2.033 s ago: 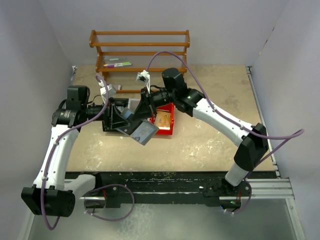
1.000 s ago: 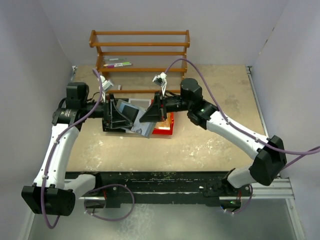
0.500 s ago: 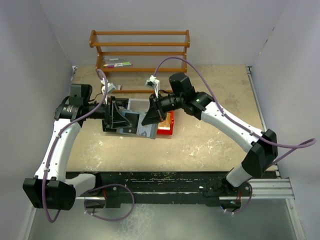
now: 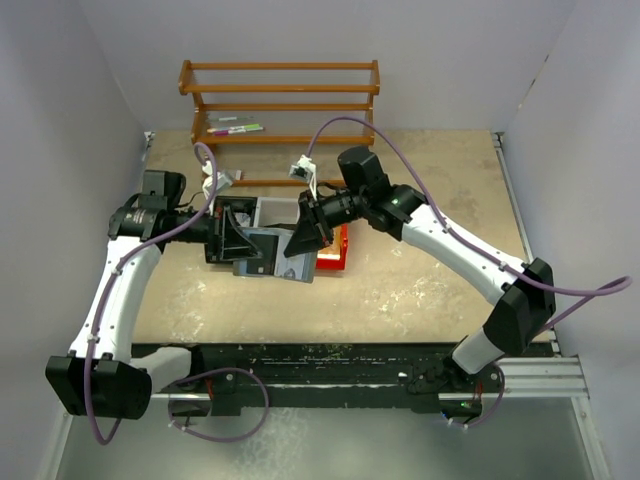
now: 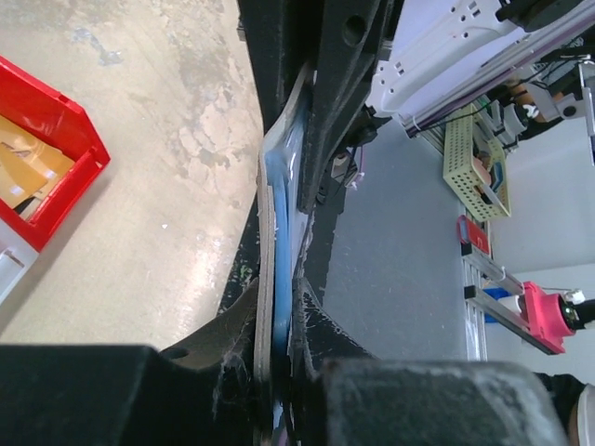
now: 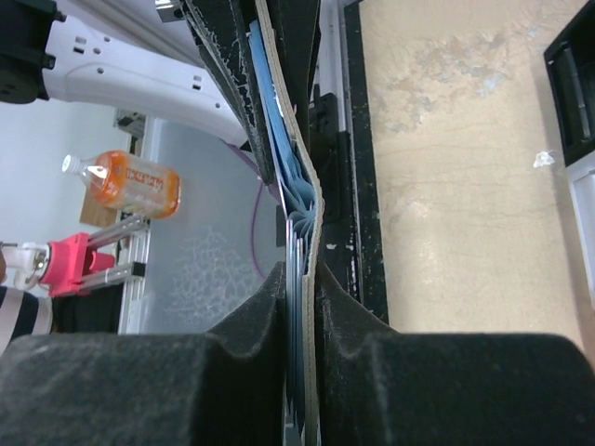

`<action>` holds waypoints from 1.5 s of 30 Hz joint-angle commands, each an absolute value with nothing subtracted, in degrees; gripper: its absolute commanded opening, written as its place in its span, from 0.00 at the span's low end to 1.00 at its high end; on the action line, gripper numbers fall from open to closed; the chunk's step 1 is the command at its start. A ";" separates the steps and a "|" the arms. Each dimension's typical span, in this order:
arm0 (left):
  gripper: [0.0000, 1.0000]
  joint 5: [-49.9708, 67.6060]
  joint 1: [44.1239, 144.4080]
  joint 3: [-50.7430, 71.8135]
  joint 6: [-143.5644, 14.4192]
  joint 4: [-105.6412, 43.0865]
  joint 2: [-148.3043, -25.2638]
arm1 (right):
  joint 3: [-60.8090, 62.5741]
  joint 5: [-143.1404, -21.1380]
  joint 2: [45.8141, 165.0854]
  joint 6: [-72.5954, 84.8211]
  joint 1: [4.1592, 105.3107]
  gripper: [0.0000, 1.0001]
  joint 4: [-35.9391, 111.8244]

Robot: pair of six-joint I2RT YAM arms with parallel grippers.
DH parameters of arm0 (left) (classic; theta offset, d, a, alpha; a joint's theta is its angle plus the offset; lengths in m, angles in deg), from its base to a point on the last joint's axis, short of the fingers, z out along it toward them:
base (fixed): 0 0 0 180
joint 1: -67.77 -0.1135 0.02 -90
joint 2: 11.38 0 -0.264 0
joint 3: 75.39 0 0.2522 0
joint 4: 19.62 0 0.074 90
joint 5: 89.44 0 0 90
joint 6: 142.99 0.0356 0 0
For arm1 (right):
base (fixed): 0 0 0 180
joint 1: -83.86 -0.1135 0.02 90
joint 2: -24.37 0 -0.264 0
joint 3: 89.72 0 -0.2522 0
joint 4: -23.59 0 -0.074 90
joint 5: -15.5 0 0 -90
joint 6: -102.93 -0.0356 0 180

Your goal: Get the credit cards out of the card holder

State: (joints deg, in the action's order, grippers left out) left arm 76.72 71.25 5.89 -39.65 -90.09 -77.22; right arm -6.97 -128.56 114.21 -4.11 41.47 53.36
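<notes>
Sandy table (image 4: 420,280) with a wooden rack (image 4: 280,90) at the far edge. Left arm (image 4: 115,290) and right arm (image 4: 450,245) both reach in toward the table's left-centre and meet there. A row of bins sits in front of the rack: the white bin (image 4: 270,210) is partly seen and the red bin (image 4: 335,255) peeks out on the right; the black end is mostly hidden under the left tool (image 4: 240,243). The card holder (image 4: 262,255), flat and grey-blue, is held between the two tools over the front of the bin row, tilted, seemingly off the table. Left tool clenched on the holder's left side; its wrist view shows the holder's thin edge pinched between both fingers. Right tool (image 4: 295,250) clenched on the holder's right side; its wrist view shows the same pinch, with the edge bowed slightly. Blue layers (image 6: 279,139) show inside the holder's edge; cannot tell if these are cards. Small markers (image 4: 238,128) lie on a rack shelf.
</notes>
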 commanded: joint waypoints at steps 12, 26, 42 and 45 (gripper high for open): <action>0.37 69.91 71.02 10.06 -33.35 -94.29 -77.66 | -10.19 -130.14 112.85 1.51 42.22 0.04 57.00; 0.38 65.95 71.02 10.44 -26.46 -98.13 -76.51 | -12.39 -127.67 111.82 5.12 42.24 0.03 63.35; 0.49 83.96 71.04 11.35 -21.94 -103.95 -81.22 | -11.44 -133.83 113.16 2.34 42.28 0.04 57.97; 0.39 83.45 71.02 11.66 -19.25 -106.39 -82.14 | -11.45 -133.93 112.78 2.55 42.24 0.04 57.83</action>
State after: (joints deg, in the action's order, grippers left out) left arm 79.43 71.25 9.13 -24.04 -103.57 -81.33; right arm -9.72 -130.59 114.21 3.30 41.99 60.46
